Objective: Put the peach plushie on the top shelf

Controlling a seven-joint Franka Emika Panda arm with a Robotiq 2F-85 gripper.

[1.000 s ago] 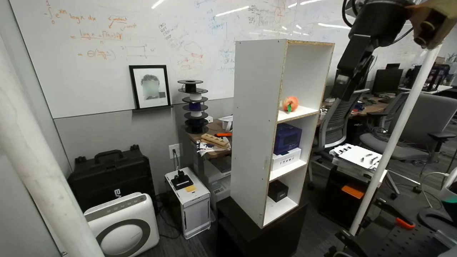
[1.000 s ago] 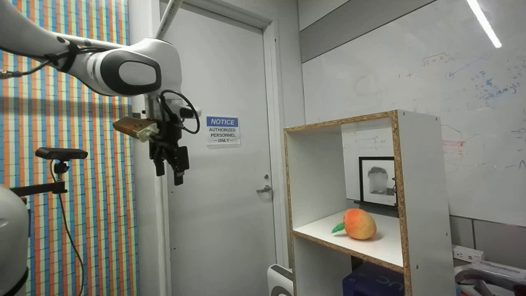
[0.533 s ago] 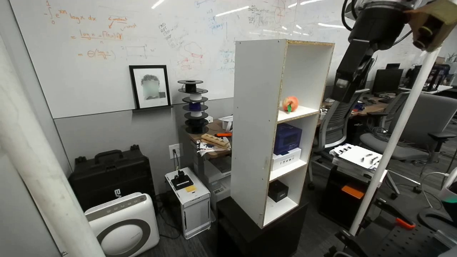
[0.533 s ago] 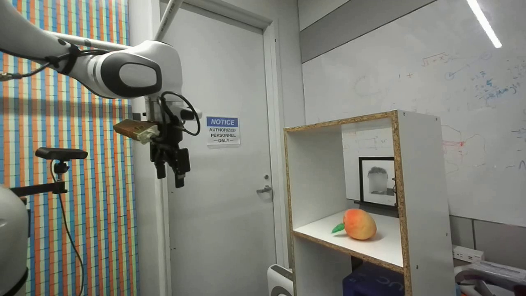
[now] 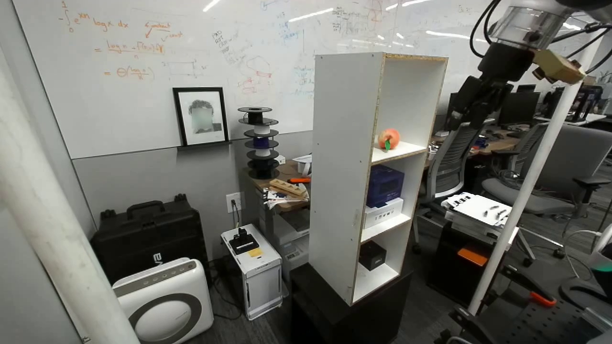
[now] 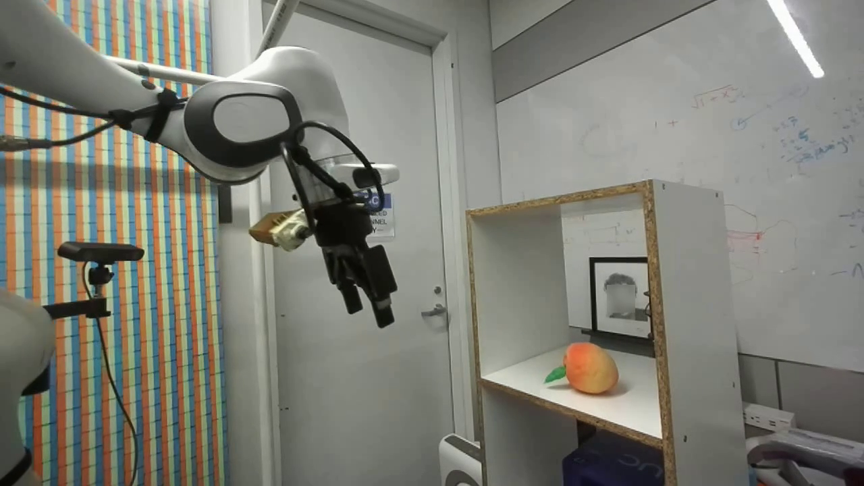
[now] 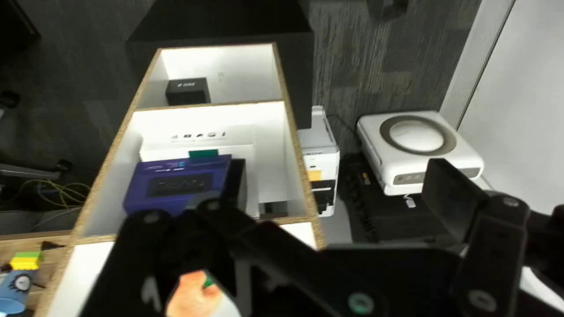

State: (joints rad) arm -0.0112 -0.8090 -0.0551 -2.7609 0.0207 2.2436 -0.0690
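Evidently the gripper [image 6: 369,314] carries nothing: the wrist view shows its fingers [image 7: 447,193] wide apart, with nothing pinched between them. We judge they are spread to make room for the peach [image 6: 591,368], which lies well ahead of the gripper, on the lower board [image 6: 520,374] of the highest compartment [image 6: 520,290] in the shelf unit [image 6: 695,324]. Its leaf [image 6: 555,374] points out toward the gripper's side, and flat footing plus its own weight seem enough to keep it from rolling. Over it runs the top shelf [image 6: 560,198], if we take that to mean the uppermost board; on that reading the peach still needs lifting, but if the highest compartment counts, it already sits where we want it. Farther down from the gripper, a blue box [image 7: 172,180] rests on a white box [image 7: 194,143], which props it up.

Several things escape us. Both exterior views catch the top shelf nearly edge-on, hiding its upper face, and the wrist view leaves it out. There, too, the gripper's dark body covers most of the peach, leaving an orange patch and some green. In an exterior view the blue box [image 6: 607,466] runs off the lower edge.
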